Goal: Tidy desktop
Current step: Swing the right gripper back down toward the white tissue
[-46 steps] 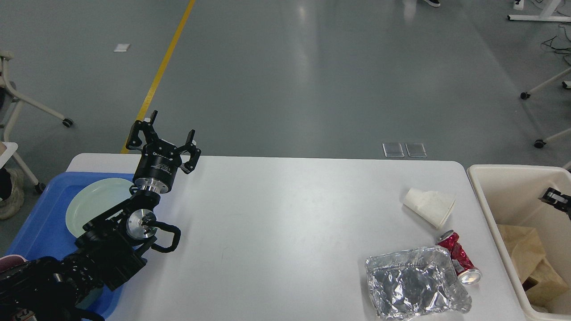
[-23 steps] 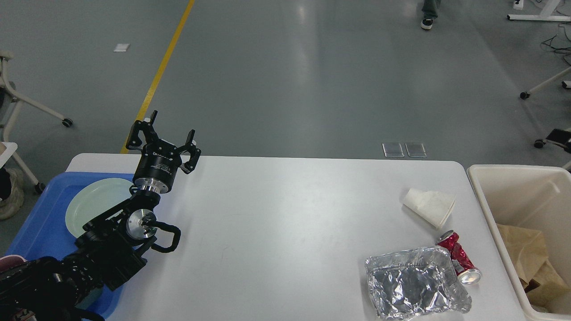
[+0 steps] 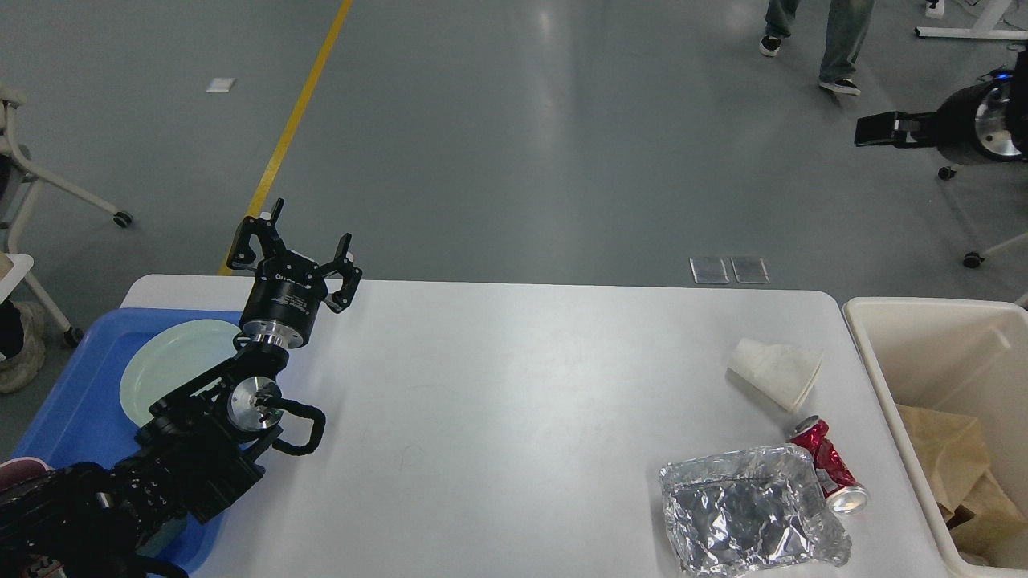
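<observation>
The white desktop (image 3: 498, 401) fills the lower half of the head view. At its right end lie a crumpled white paper cup (image 3: 775, 373), a crushed red can (image 3: 827, 464) and a crumpled foil tray (image 3: 747, 514). My left gripper (image 3: 309, 233) stands open and empty, pointing level and forward over the table's back left part, beside the blue tray (image 3: 72, 401). My right gripper (image 3: 867, 130) hangs high at the upper right, over the floor beyond the bin. It looks dark and flat, so its fingers cannot be told apart.
A pale green plate (image 3: 173, 365) lies in the blue tray under my left arm. A cream bin (image 3: 875, 337) with brown paper (image 3: 948, 457) in it stands off the table's right end. A person's legs (image 3: 835, 40) and chair wheels stand on the floor behind.
My right gripper has risen from over the bin to high at the upper right. A person has walked into view at the top. The left arm is still.
</observation>
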You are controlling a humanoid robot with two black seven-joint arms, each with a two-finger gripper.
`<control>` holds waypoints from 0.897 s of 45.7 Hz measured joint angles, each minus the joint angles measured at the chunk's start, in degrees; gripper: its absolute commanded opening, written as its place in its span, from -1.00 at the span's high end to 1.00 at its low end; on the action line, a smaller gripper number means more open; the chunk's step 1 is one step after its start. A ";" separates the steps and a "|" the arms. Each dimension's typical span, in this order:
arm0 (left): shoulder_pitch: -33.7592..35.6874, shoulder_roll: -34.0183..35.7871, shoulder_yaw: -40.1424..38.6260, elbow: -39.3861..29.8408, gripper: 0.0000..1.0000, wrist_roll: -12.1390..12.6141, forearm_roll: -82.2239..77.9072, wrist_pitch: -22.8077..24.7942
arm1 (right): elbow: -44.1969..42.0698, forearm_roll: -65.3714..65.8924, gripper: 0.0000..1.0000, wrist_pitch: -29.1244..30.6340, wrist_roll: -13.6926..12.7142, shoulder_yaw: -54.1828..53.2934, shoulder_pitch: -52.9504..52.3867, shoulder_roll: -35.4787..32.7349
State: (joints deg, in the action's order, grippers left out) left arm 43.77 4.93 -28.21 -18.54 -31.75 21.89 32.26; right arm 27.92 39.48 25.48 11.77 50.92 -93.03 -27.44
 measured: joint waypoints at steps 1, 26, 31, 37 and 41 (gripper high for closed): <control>0.00 0.00 0.00 0.00 -0.94 0.00 0.00 0.00 | 1.49 1.45 -1.00 0.01 -0.01 0.33 -0.86 0.37; -0.01 0.00 -0.01 0.00 -0.94 -0.02 -0.01 0.00 | 44.59 27.23 -1.00 -0.18 -0.53 6.44 -19.94 7.67; 0.00 0.00 -0.01 0.00 -0.94 -0.05 -0.01 0.00 | 45.56 27.41 -1.00 -0.34 -0.66 6.52 -19.76 12.20; -0.01 0.00 -0.02 0.00 -0.93 -0.05 -0.01 0.00 | 44.05 26.02 -1.00 -1.05 -0.76 6.37 -17.22 17.74; 0.00 0.00 -0.02 0.00 -0.94 -0.05 -0.01 0.00 | 41.30 24.01 -1.00 -1.87 -0.77 6.29 -14.48 21.70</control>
State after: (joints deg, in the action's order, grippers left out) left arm 43.77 4.92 -28.23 -18.55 -31.80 21.88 32.26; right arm 69.22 63.50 23.62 11.01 57.21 -107.51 -5.75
